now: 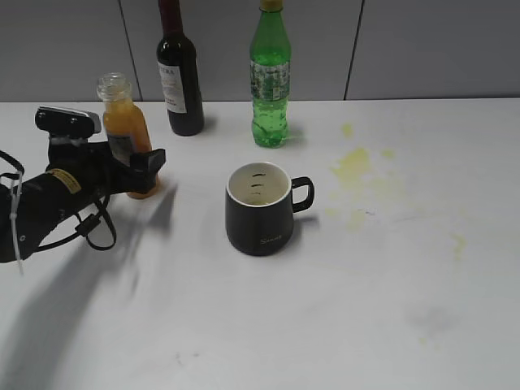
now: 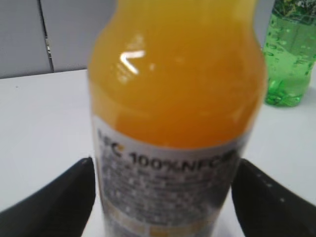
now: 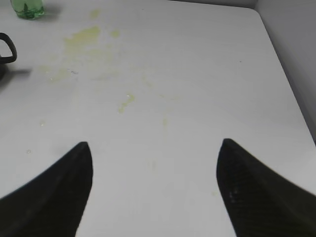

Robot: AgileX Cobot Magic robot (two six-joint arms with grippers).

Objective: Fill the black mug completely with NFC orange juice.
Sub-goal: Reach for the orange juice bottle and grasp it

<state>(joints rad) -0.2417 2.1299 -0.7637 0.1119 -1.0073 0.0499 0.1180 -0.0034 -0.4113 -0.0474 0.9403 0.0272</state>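
A white table [image 1: 341,325] fills most of the exterior view, its surface matt and lightly scuffed. Pale yellow stains [image 1: 356,166] spread across it toward 2 o'clock of centre — the right wrist view shows the same blotches [image 3: 84,37] at about 11 o'clock. Behind the table stands a grey panelled wall [image 1: 431,49], split by dark vertical seams. Light falls evenly from above — soft shadows pool at 7 o'clock.
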